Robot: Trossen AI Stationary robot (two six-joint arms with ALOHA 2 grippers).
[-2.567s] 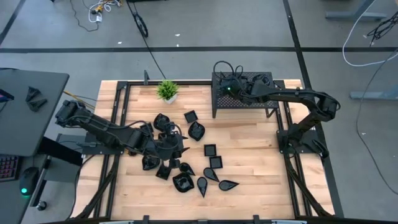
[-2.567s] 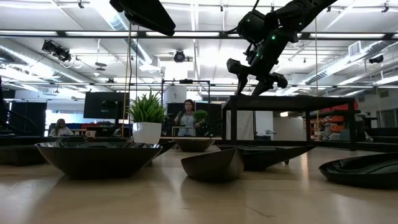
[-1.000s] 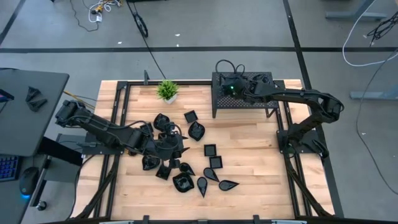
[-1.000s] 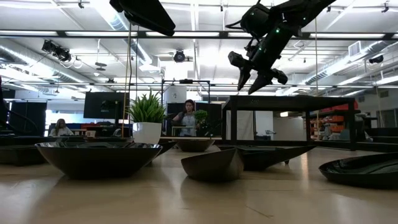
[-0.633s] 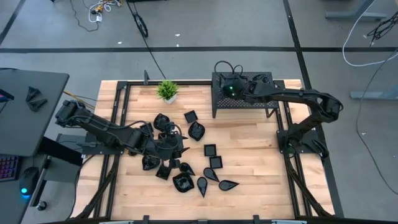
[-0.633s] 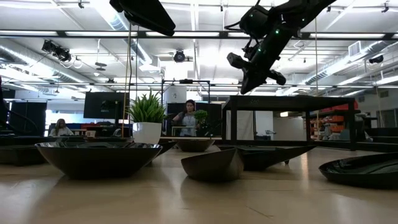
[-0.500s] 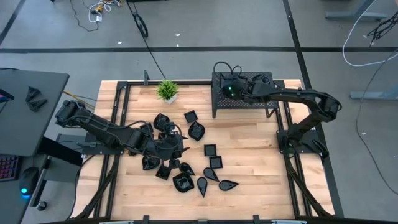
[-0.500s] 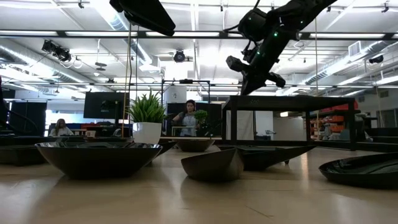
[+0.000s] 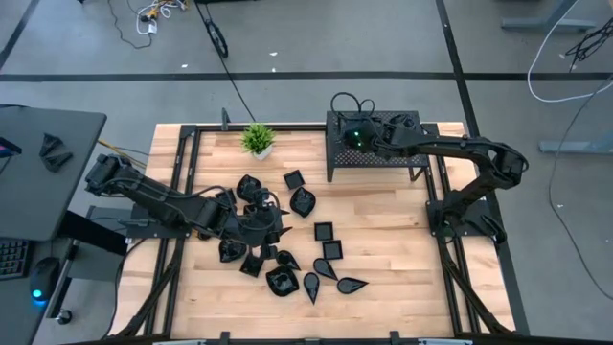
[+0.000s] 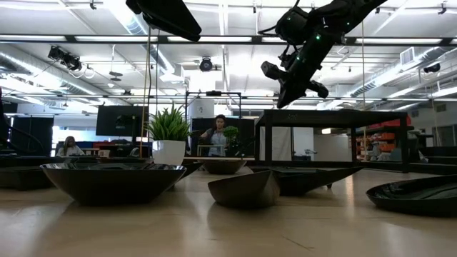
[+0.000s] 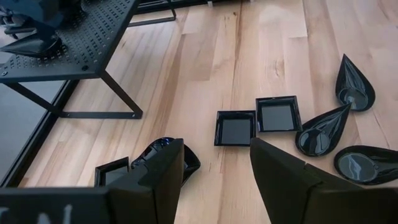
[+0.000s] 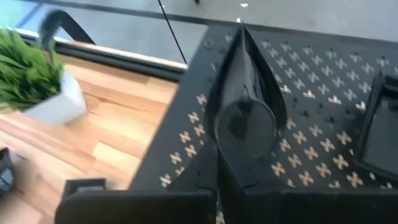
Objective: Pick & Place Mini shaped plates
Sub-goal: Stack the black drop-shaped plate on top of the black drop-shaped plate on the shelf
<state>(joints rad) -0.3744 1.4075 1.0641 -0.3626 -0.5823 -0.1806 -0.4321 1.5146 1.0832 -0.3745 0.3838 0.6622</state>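
Observation:
Several mini shaped plates, glossy black squares and teardrops [image 9: 287, 240], lie scattered on the wooden table's middle. One teardrop plate [image 12: 245, 118] lies flat on the black perforated rack [image 9: 402, 155] at the far right. My right gripper [image 10: 288, 100] hangs shut just above the rack's left part, behind that teardrop plate's round end, with nothing between its fingers [image 12: 217, 177]. My left gripper [image 11: 217, 180] stands open over the plate pile [image 9: 278, 227], its fingers apart above bare wood and holding nothing.
A small green potted plant [image 9: 257, 140] stands at the far edge, left of the rack. A second plate [image 12: 379, 134] sits on the rack's right part. Two square plates [image 11: 255, 121] and teardrops [image 11: 336, 124] lie ahead of my left gripper. Bare wood lies at the table's near right.
My right gripper has shut its fingers above the rack, on nothing, without shifting from its place. The teardrop plate stays lying on the rack.

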